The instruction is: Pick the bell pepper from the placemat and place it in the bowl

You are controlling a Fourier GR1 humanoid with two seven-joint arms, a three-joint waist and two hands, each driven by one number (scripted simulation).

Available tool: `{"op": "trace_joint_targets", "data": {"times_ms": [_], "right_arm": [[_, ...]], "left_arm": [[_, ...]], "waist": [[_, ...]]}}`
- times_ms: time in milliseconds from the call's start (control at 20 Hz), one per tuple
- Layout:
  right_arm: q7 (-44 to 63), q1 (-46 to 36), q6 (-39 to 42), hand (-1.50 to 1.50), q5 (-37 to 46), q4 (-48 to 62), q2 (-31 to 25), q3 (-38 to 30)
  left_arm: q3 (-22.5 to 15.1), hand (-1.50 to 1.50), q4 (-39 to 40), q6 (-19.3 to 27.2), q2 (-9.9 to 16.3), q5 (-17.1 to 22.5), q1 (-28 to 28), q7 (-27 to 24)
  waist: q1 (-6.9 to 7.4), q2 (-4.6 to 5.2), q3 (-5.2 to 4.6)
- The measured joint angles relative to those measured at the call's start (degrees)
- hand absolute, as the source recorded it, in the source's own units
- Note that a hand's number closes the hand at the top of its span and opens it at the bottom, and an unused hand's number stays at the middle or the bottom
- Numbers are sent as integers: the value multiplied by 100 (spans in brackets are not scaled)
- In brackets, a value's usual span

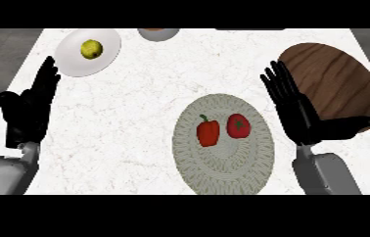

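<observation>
- Head view, looking steeply down on a pale marbled counter [151, 99]: one woven round placemat [222, 175] is lying right of centre, toward the near edge.
- One red bell pepper [208, 132] is sitting on the placemat, left of its middle; one red tomato [239, 125] is lying just beside it on the right, the two apart.
- One white plate [72, 59] is resting at the far left, carrying one yellow-green fruit [91, 49].
- One bowl [158, 33] is showing only in part at the far edge, well apart from the placemat.
- One dark wooden board [329, 79] is lying at the right edge.
- Left hand [29, 108] is showing at the left edge, fingers straight and pointing away, holding nothing.
- Right hand [296, 108] is standing between placemat and wooden board, fingers straight and slightly spread, thumb out toward the board, holding nothing and not touching the bell pepper.
</observation>
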Motion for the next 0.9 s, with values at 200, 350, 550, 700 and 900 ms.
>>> {"op": "trace_joint_targets", "data": {"times_ms": [200,350,550,700,900], "right_arm": [[107,126,-919,150,973,-215,-73,254],[349,240,-1678,150,1938,-162,-480,330],[558,654,-3145,-150,2922,-163,-402,232],[697,830,-3948,-150,3919,-365,-86,842],[1367,1009,-4520,-150,5352,-266,132,1622]], "left_arm": [[-158,0,-48,-293,-338,271,37,-119],[-366,0,-186,-520,-661,537,58,-150],[-551,0,-309,-759,-1013,868,164,-198],[-693,0,-335,-985,-1202,1045,245,-293],[-801,0,-358,-1189,-1320,1162,260,-363]], "waist": [[-163,-96,-95],[-388,-146,-205],[-596,-194,-208],[-464,-193,-196],[-327,-180,-196]]}}
